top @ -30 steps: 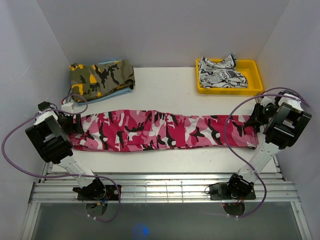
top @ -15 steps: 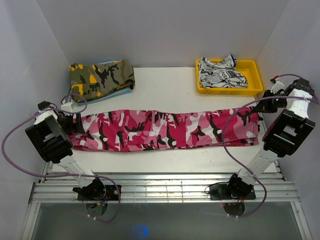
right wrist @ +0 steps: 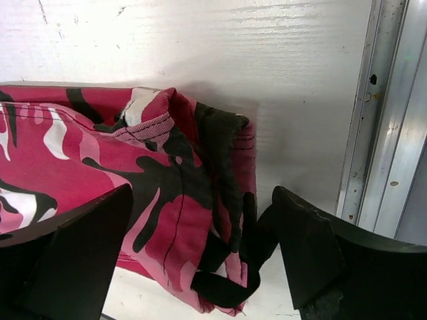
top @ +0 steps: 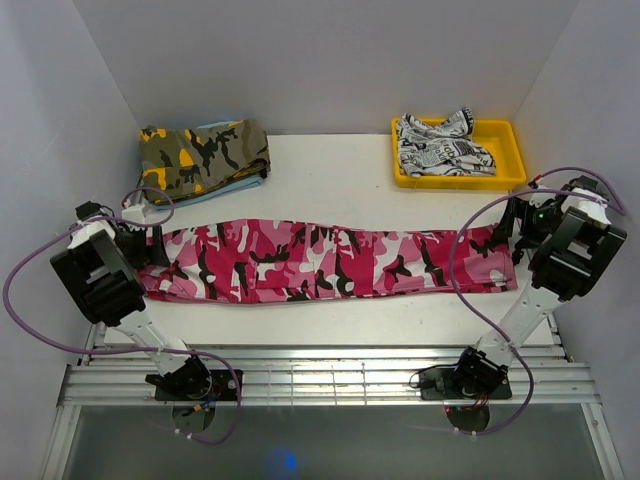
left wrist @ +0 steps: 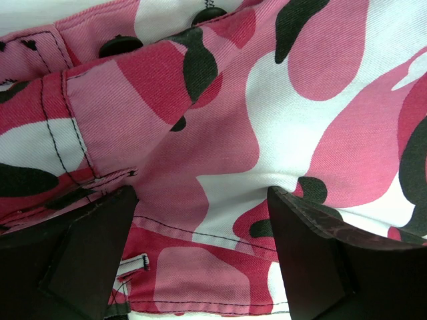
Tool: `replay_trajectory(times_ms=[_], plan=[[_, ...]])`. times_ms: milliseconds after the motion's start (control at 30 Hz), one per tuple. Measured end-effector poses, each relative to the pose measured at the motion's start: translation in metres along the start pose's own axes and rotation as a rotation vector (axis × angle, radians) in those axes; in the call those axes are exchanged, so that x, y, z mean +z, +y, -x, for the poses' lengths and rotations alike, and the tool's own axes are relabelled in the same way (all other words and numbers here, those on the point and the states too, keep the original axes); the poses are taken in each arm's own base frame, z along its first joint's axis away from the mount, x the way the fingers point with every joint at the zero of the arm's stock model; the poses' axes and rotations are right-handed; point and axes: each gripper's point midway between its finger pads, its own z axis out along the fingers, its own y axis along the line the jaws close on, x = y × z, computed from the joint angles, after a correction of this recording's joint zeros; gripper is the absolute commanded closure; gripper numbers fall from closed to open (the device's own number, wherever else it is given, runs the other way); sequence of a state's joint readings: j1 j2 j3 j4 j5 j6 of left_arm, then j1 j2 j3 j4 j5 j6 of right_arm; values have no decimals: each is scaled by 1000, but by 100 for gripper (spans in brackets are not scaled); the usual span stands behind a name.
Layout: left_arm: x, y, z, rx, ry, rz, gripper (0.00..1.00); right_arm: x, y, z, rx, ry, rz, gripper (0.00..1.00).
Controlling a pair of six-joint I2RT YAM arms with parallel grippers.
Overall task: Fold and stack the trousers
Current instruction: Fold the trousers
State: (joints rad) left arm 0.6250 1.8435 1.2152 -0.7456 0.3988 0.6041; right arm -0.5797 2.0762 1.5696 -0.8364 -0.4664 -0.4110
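The trousers (top: 330,262) were laid out as a long flat strip across the middle of the top view, on the table (top: 330,180), with the buttoned end at the left and the hems at the right. The left gripper (left wrist: 200,220) was set over the buttoned end, its fingers (left wrist: 73,247) spread wide, with cloth between them and nothing pinched. The right gripper (right wrist: 200,227) was held over the hem end, equally wide, with a black strap lying between its fingers; no cloth was held. The lengthwise fold was judged done and the crosswise fold not yet begun. For that, both layers at one end would have to be caught and that end carried across to the other. A folded olive garment (top: 203,155) at the upper left was judged the likely stack.
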Motion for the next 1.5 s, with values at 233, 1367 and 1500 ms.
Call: replay_trajectory(times_ms=[233, 1367, 1500], plan=[[0, 0, 0, -1, -2, 0, 7, -24, 7, -9, -75, -26, -8, 25], [0, -3, -1, 43, -29, -5, 5, -43, 5, -95, -33, 152, 23, 92], [-4, -15, -6, 120, -45, -56, 2, -32, -5, -116, -15, 205, -1, 50]])
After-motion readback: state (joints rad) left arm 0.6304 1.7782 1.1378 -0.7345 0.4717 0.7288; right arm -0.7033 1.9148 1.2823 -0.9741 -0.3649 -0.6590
